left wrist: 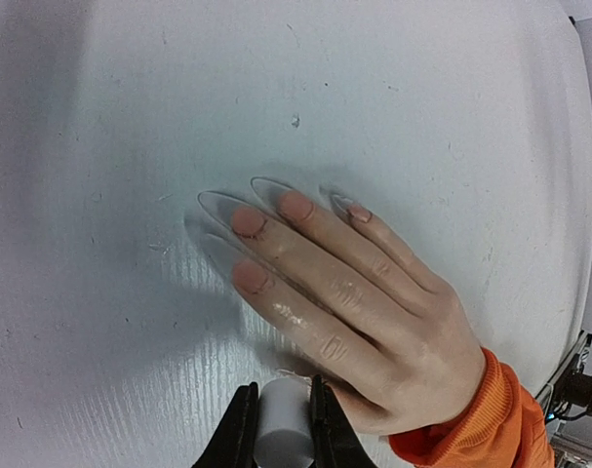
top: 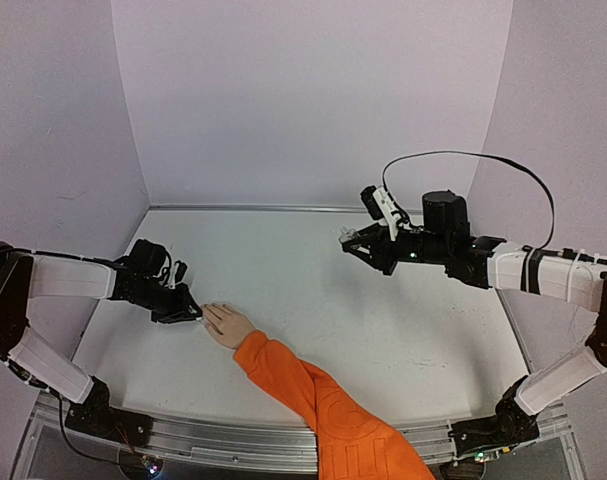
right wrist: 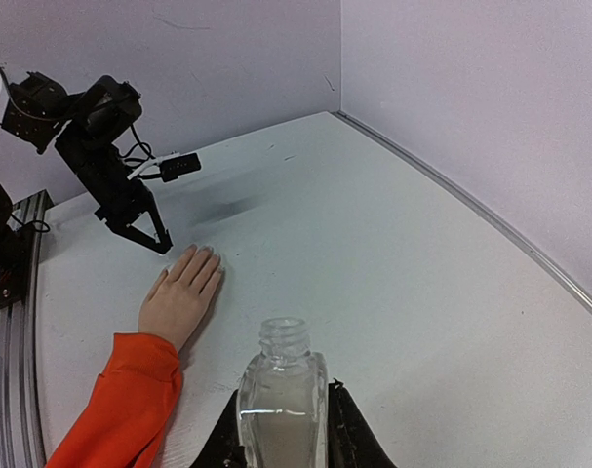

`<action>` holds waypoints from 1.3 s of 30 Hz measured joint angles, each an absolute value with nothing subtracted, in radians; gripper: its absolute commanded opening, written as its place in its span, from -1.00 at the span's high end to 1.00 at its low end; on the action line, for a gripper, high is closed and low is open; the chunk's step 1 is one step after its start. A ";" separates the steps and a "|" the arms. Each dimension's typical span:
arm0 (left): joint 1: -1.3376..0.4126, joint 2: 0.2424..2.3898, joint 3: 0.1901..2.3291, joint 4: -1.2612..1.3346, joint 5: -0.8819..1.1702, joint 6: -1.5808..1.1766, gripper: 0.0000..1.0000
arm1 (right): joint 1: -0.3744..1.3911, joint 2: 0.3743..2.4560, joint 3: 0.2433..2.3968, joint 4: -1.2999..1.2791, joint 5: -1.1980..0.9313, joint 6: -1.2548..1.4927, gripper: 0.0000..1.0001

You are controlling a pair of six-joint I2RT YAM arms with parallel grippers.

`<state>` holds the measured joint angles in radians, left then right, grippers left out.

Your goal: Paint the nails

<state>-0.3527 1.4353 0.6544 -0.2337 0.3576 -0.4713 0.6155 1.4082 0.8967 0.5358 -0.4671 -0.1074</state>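
Note:
A pale hand [top: 228, 325] with an orange sleeve [top: 323, 400] lies flat on the white table, fingers pointing left. In the left wrist view its long clear nails [left wrist: 239, 208] extend past the fingertips. My left gripper [top: 191, 314] is shut on a white cylindrical brush cap [left wrist: 284, 424] and sits low, right beside the thumb side of the hand [left wrist: 364, 312]. The brush tip itself is hidden. My right gripper [top: 353, 240] hovers over the far right of the table, shut on an open clear glass bottle [right wrist: 281, 390] held upright.
The table [top: 383, 320] is walled by pale panels at the back and sides. A black cable [top: 463, 155] loops above the right arm. A metal rail [top: 233, 440] runs along the near edge. The left arm [right wrist: 110, 166] shows in the right wrist view.

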 measured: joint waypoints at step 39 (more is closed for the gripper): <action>-0.352 1.303 0.676 -0.345 0.304 -0.472 1.00 | 0.616 1.417 0.914 0.523 -0.469 -0.108 1.00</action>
<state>-0.3523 1.3025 0.6762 -0.3450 0.3042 -0.4725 0.6155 1.4166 0.9138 0.5232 -0.4690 -0.1078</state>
